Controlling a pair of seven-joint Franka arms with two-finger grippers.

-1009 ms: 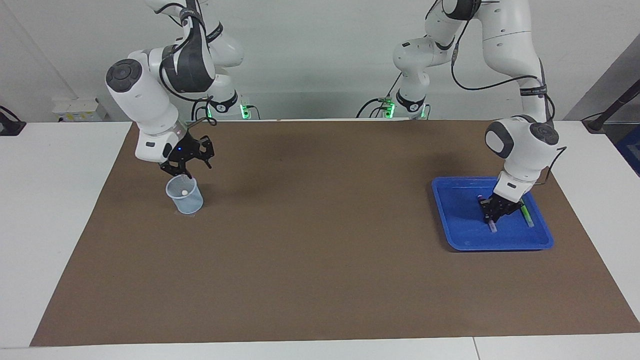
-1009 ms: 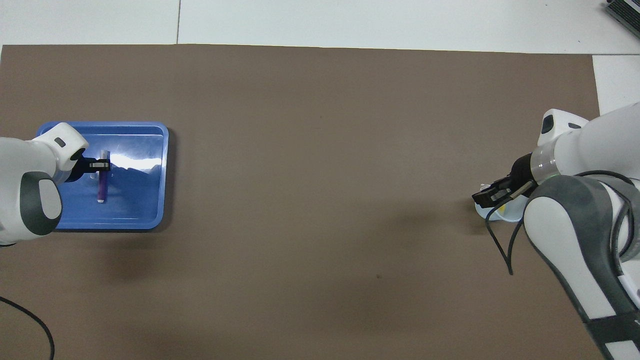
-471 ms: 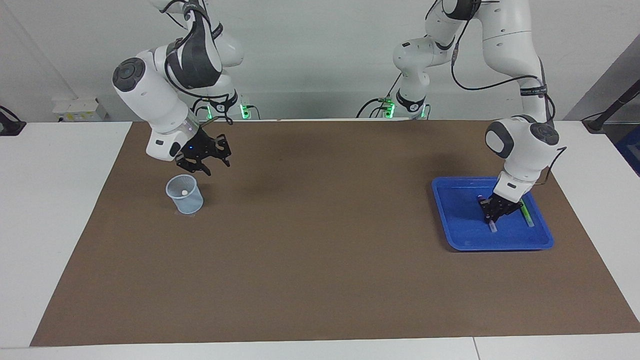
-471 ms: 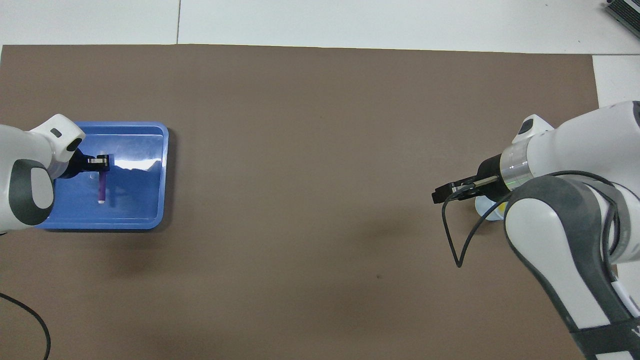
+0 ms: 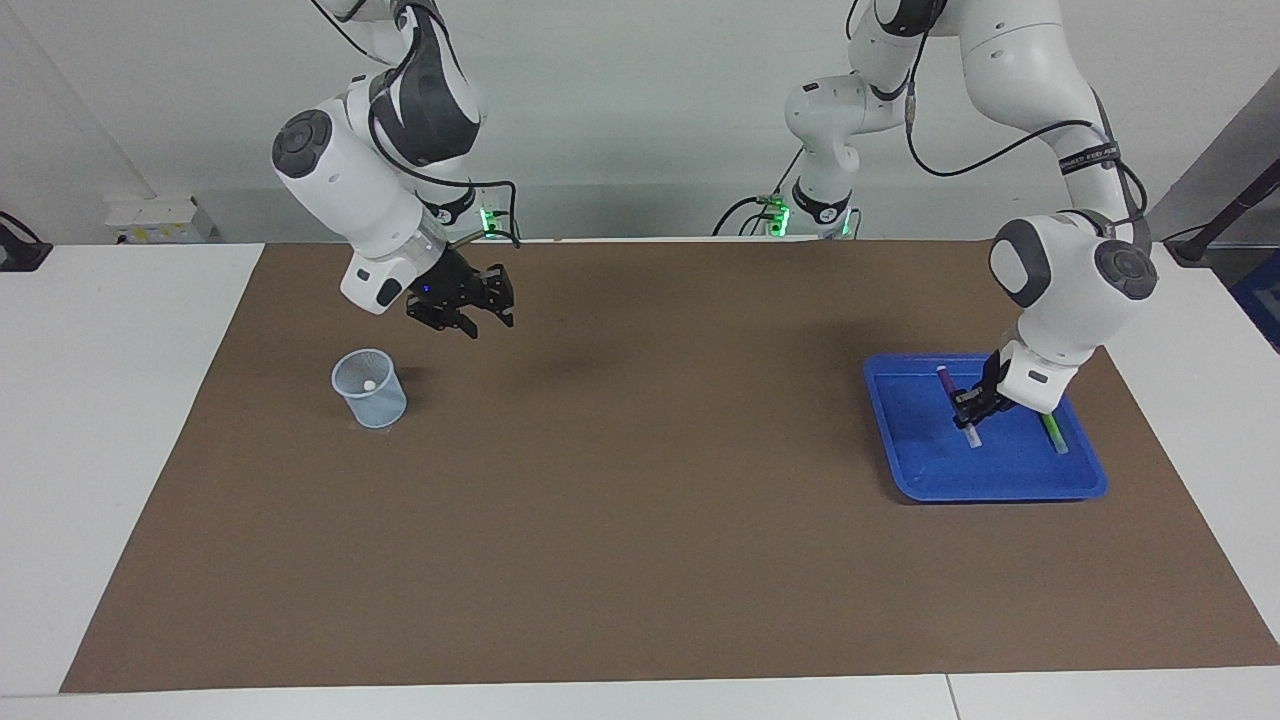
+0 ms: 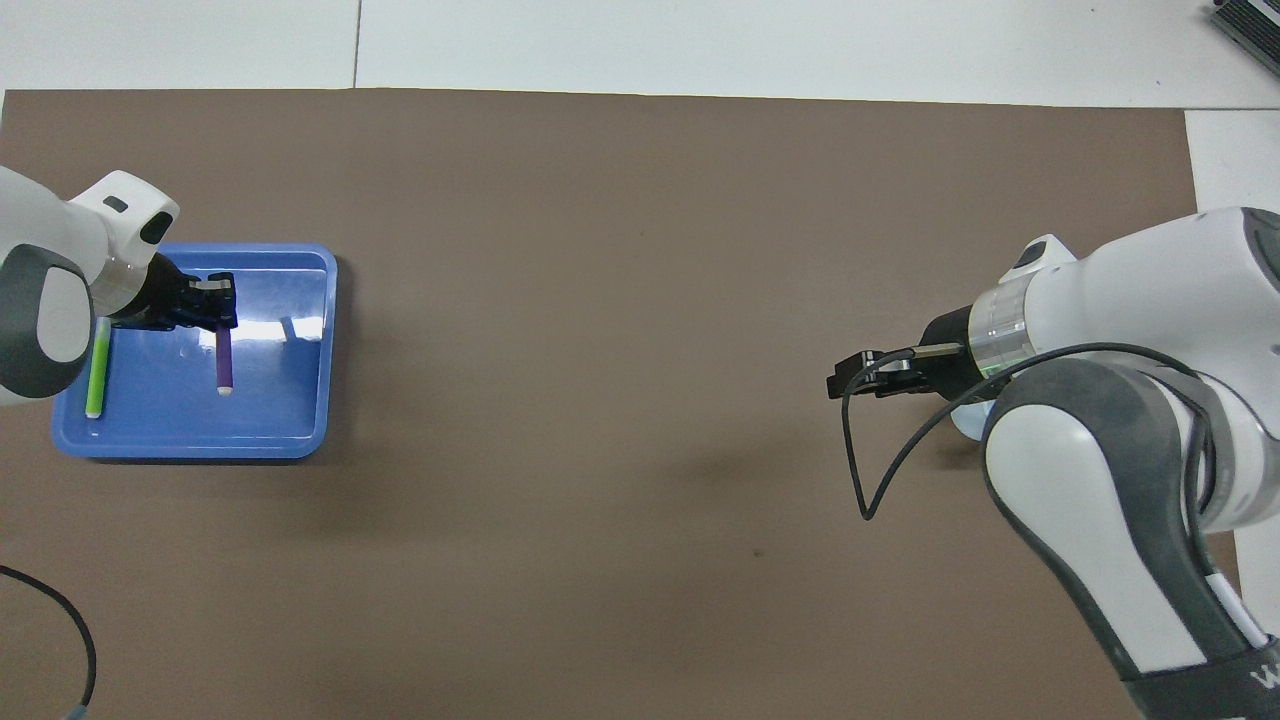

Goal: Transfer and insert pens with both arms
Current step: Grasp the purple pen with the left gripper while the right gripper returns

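My left gripper [image 5: 968, 408] is shut on the purple pen [image 5: 947, 381], which hangs tilted over the blue tray [image 5: 1000, 492] with its whitish cap down. In the overhead view the left gripper [image 6: 218, 305] holds the purple pen [image 6: 224, 360] by its upper end. The green pen [image 5: 1053, 433] lies flat in the tray [image 6: 200, 450], shown as the green pen [image 6: 97, 370] along the tray's outer side. My right gripper [image 5: 468, 318] hangs over the mat beside the clear cup [image 5: 369, 388], toward the table's middle. A pen's whitish end shows inside the cup. From overhead the right gripper [image 6: 850, 375] shows and the right arm covers most of the cup.
A brown mat [image 5: 640, 520] covers the table between the cup at the right arm's end and the tray at the left arm's end. A black cable [image 6: 865, 480] loops down from the right wrist.
The right gripper has risen from over the cup and moved toward the table's middle. The left gripper has lifted with the purple pen, uncovering the green pen in the overhead view.
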